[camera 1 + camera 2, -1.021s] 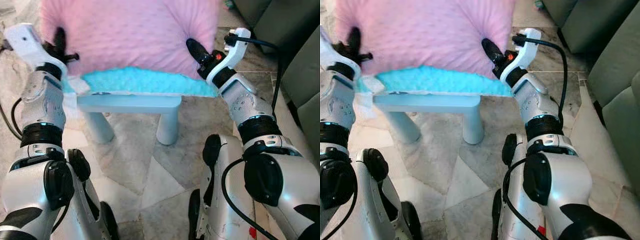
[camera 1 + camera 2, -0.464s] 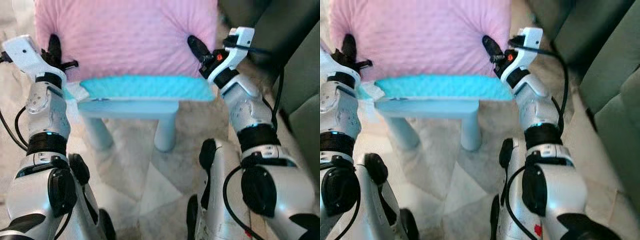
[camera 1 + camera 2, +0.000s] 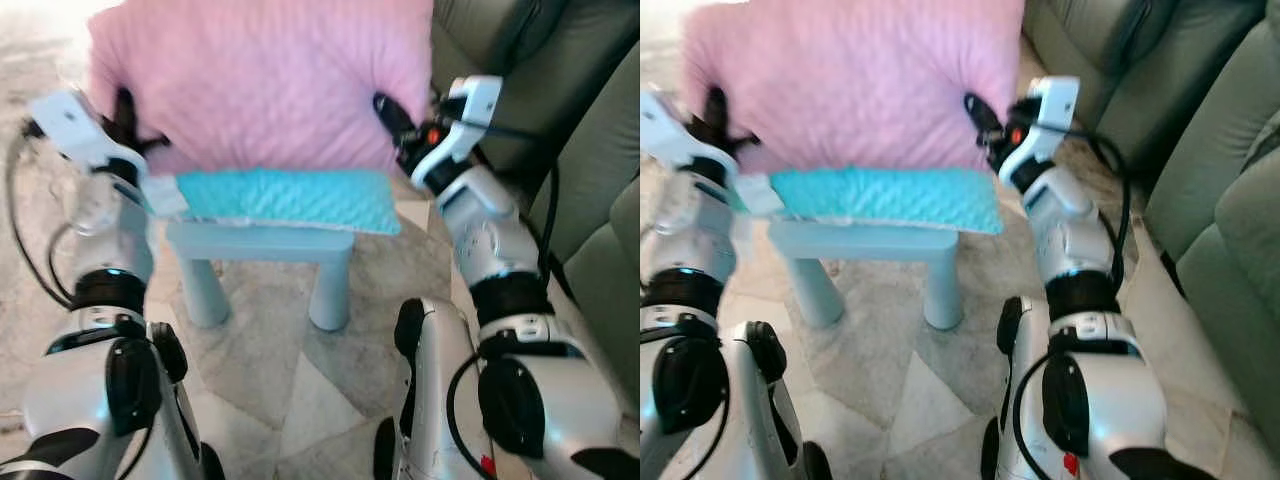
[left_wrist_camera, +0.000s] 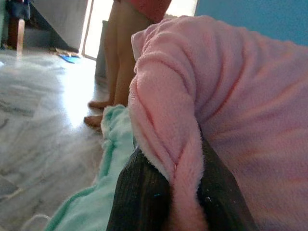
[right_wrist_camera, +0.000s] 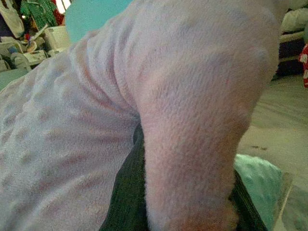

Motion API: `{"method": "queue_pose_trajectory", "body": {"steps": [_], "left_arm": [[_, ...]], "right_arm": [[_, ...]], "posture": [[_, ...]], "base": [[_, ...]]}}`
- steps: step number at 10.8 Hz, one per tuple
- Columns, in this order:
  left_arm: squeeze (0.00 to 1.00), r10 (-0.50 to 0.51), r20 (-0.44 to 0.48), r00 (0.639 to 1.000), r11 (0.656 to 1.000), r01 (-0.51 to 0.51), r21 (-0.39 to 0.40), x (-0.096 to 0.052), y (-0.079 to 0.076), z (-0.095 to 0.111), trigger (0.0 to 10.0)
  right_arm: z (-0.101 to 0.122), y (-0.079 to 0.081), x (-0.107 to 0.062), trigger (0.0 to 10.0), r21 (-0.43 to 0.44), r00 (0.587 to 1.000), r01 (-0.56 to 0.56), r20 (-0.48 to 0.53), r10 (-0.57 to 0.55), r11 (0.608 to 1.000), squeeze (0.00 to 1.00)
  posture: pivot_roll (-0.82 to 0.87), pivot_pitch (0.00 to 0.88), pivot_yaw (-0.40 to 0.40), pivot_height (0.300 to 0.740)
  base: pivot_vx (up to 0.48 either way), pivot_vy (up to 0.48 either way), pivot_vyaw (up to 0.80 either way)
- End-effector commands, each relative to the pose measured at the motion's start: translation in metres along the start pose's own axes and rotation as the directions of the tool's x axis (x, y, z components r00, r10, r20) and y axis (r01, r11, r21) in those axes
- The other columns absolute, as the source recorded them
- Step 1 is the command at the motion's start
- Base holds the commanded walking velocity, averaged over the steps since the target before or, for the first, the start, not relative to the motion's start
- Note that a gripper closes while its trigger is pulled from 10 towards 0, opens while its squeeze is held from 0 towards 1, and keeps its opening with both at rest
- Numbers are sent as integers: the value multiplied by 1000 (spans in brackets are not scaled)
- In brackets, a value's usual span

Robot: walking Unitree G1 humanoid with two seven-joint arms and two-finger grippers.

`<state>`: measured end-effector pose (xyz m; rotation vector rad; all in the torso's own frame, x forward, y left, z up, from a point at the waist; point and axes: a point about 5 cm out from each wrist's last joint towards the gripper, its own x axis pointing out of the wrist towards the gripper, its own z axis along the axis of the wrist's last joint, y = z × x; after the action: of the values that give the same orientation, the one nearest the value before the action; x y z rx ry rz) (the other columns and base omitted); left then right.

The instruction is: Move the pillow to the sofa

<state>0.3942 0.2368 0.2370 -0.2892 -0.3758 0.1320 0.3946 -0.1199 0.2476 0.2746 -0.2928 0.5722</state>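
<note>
A marble-patterned floor [image 3: 270, 370] runs under a small pale blue tabletop [image 3: 260, 240] covered by a turquoise fleece mat [image 3: 285, 197], and a grey-green sofa [image 3: 590, 190] stands along the robot's right side.

In the left eye view the pink pillow [image 3: 260, 80] is held up between the two arms, its lower edge just above or brushing the mat; the blur hides which. The left tool [image 3: 122, 110] bites into the pillow's left edge and the right tool [image 3: 392, 112] into its right edge. Both forearms reach forward and up with the wrists cocked inward.

The right eye view gives the same scene, with more sofa cushion behind and beside the right arm.

In the left wrist view, the left tool's two black fingers [image 4: 139, 192] are pinching a thick fold of pink plush. A person's bare legs [image 4: 118, 62] stand on the floor beyond.

In the right wrist view a bulge of pillow is likewise squeezed between the right tool's dark fingers [image 5: 127, 185], with the mat's corner below.

The step looks like lifting the pillow up off the mat. To do it well, keep both pinches firm and level, raise the pillow clear of the mat so it does not drag, and only then turn right with both arms moving together.
</note>
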Motion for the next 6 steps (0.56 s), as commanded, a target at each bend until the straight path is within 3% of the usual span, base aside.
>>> {"method": "queue_pose_trajectory", "body": {"steps": [1,2,3,5,6], "left_arm": [[0,3,-25,1000,1000,-3,-18,-1,-1,-5,10000],[0,0,-42,999,998,-3,-62,-4,0,-12,10000],[1000,-3,-45,999,994,-2,-108,-5,-1,-16,10000],[1000,-14,-56,998,996,9,-83,-5,-4,-17,10000],[0,-18,-60,998,997,13,-74,-4,-5,-17,10000]], "right_arm": [[7,6,2,0,-28,1000,-14,26,14,1000,0],[3,6,0,0,-23,1000,-6,22,6,1000,0],[-1,7,-2,0,-16,1000,2,14,-2,1000,0],[-6,9,-5,0,-3,1000,9,4,-9,1000,0],[-9,11,-5,0,1,1000,9,0,-9,1000,0]], "posture": [[-160,8,-9,306],[-164,19,-7,306],[-166,26,-6,306],[-165,36,-3,306],[-165,38,-2,306]], "base": [[0,0,0],[0,0,0],[0,0,0],[0,0,0],[0,0,0]]}}
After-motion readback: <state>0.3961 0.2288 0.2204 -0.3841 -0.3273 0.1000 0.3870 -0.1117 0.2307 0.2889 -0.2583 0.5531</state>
